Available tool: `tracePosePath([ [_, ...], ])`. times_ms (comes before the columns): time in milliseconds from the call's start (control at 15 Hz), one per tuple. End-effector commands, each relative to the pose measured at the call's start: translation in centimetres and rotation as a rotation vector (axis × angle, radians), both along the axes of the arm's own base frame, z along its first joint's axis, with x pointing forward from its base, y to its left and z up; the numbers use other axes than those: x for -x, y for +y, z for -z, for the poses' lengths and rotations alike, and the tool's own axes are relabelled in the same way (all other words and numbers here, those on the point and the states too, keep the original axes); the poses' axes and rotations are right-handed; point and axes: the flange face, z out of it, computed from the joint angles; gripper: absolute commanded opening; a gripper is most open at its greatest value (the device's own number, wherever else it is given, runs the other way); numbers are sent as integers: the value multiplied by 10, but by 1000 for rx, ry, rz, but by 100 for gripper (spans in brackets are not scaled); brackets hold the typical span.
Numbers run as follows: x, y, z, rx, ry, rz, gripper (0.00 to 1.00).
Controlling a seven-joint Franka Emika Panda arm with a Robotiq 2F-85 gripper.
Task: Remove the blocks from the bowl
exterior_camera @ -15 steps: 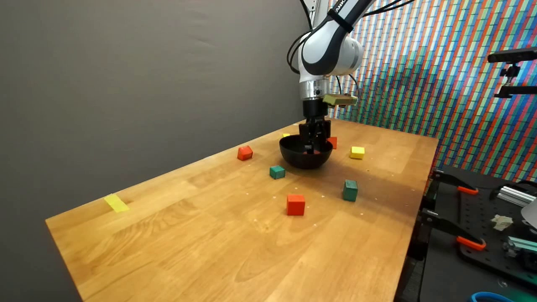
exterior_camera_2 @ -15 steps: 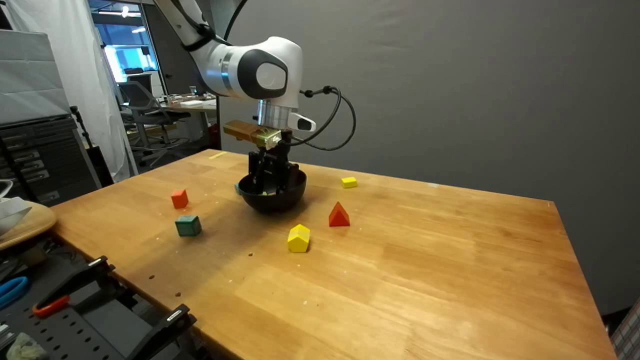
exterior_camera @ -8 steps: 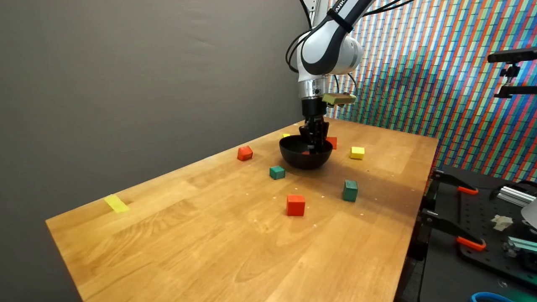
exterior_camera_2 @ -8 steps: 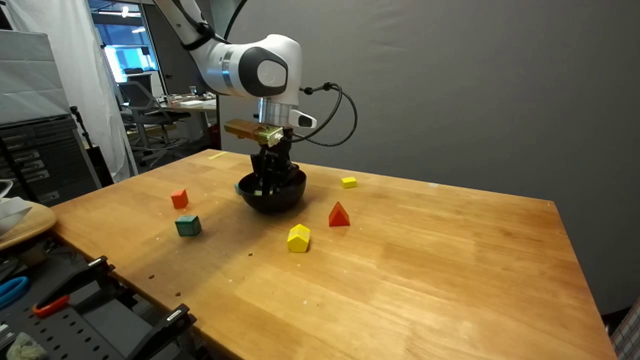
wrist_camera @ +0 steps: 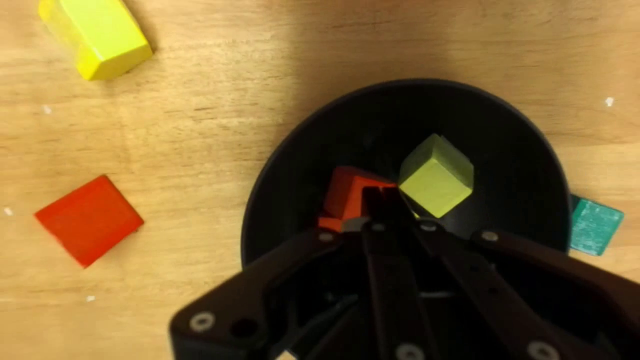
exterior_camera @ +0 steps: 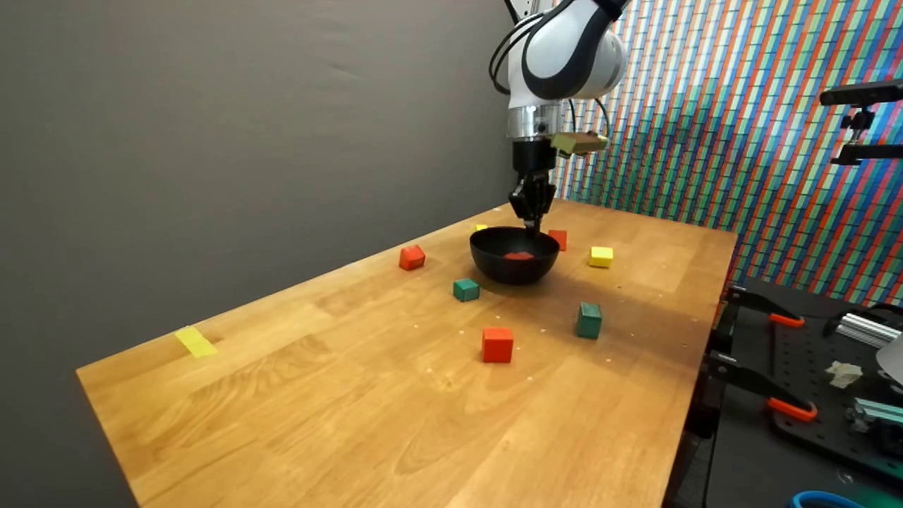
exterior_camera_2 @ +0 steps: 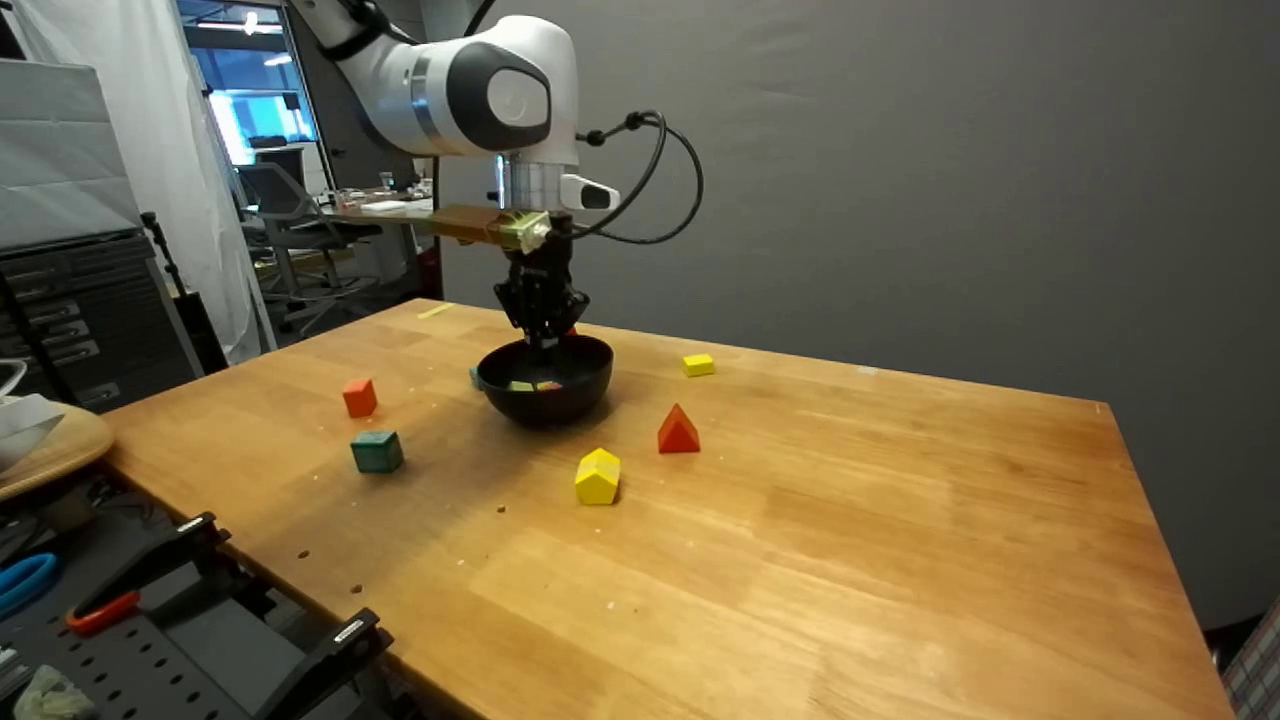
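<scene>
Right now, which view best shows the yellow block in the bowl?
The wrist view: looking down into the bowl, it shows several faces of the yellow block. In exterior views, the bowl hides most or all of it, leaving at most a yellow patch.

No legible text, labels or numbers.

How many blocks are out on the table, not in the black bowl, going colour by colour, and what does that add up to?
Red blocks: 3
Green blocks: 2
Yellow blocks: 2
Total outside the bowl: 7
</scene>
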Motion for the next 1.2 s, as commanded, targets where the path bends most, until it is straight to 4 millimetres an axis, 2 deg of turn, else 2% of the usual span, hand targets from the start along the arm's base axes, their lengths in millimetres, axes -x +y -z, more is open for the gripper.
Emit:
tracePosePath([
  [0,50,8,-59,32,-107,46,9],
  [133,55,9,-70,33,-138,86,33],
  [333,37,2,-65,13,-159,160,55],
  [733,-1,-17,-15,13,-117,195,99],
  [867,-15,-15,1,6,-94,193,100],
  [1133,-33,-8,15,8,-88,164,100],
])
